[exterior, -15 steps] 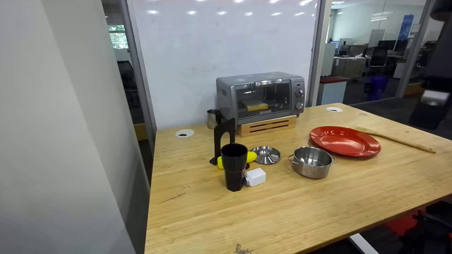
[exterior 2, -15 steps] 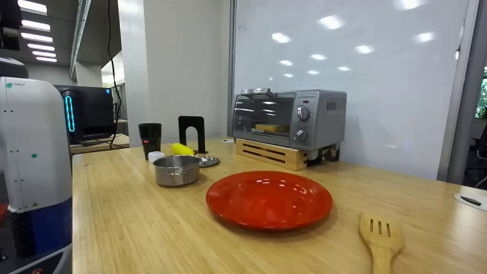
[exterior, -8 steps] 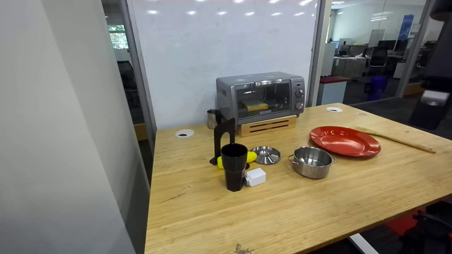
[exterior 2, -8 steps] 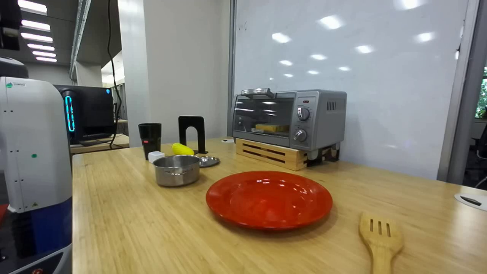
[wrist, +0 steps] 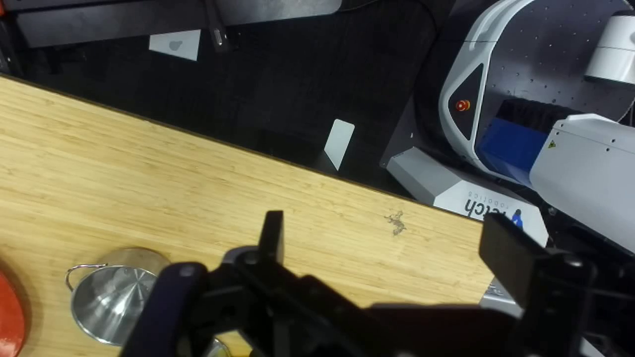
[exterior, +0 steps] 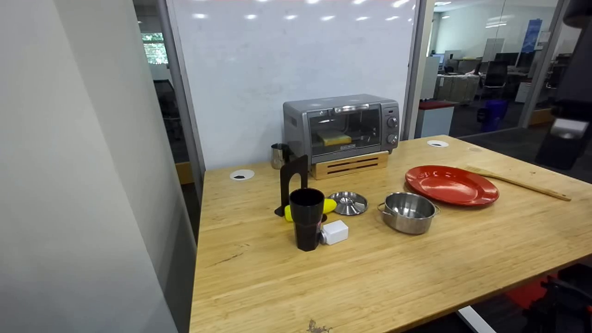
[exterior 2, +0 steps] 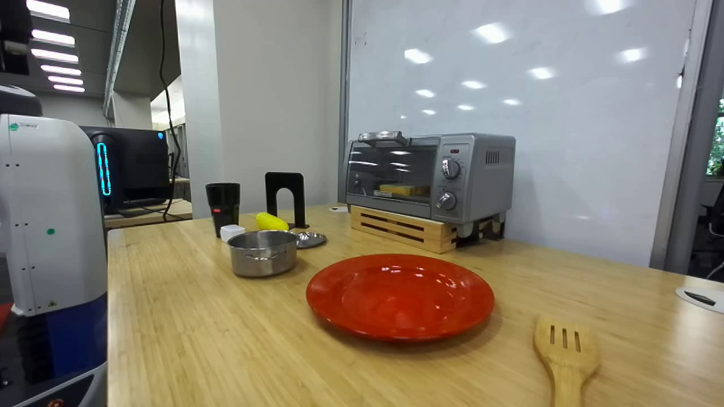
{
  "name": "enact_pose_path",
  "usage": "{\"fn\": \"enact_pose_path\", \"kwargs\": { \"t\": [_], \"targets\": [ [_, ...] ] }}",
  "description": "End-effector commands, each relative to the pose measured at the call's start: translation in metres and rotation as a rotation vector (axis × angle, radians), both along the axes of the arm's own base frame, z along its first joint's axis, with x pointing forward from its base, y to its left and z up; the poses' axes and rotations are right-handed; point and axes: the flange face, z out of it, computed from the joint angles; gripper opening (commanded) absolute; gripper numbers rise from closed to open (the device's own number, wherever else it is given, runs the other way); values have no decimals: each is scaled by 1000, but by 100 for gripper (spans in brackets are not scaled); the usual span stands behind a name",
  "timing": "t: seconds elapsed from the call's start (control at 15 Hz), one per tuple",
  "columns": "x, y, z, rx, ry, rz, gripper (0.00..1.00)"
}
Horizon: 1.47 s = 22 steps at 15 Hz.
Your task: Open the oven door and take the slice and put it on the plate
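Observation:
The silver toaster oven's door (exterior: 365, 121) is closed, its handle bar along the top edge of the dark glass. Through that glass shows a flat yellow piece inside, the slice (exterior: 334, 138), also visible behind the pane of the oven door (exterior 2: 390, 158) as the slice (exterior 2: 405, 189). A wide red plate (exterior: 451, 185) lies on the table in both exterior views, with only a sliver of the plate (wrist: 9, 315) in the wrist view. My gripper (wrist: 383, 223) stands open above the table's edge, nothing between its fingers, away from oven and plate.
Between oven and table edge stand a steel pot (exterior: 409, 212), a steel lid (exterior: 349, 203), a black cup (exterior: 306, 219), a white bottle (exterior: 335, 232) and a black bookend (exterior 2: 285, 195) beside a yellow object (exterior 2: 271, 221). A wooden spatula (exterior 2: 565, 350) lies by the plate. A slatted wooden stand (exterior 2: 401, 228) supports the oven.

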Motion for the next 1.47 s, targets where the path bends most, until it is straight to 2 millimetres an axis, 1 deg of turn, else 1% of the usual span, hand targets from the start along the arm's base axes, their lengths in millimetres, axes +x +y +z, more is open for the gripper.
{"fn": "enact_pose_path", "kwargs": {
  "t": [0.0,0.07,0.13,0.47,0.67,0.73,0.93,1.0,1.07,1.13,1.27,1.4],
  "targets": [
    [14,-20,-7,13,-41,9,100],
    [23,-34,-8,7,-54,4,100],
    [31,-48,-10,16,-54,35,100],
    [89,-147,-20,-6,-43,145,100],
    [130,-199,-26,-108,-1,217,100],
    [146,-211,-27,-169,20,238,100],
    [192,-237,-24,-335,54,280,100],
    [210,-242,-22,-400,43,287,100],
    [225,-243,-20,-462,38,288,100],
    [189,-238,-20,-384,27,272,100],
    [214,-241,-21,-433,36,285,100],
    [223,-241,-23,-440,40,290,100]
  ]
}}
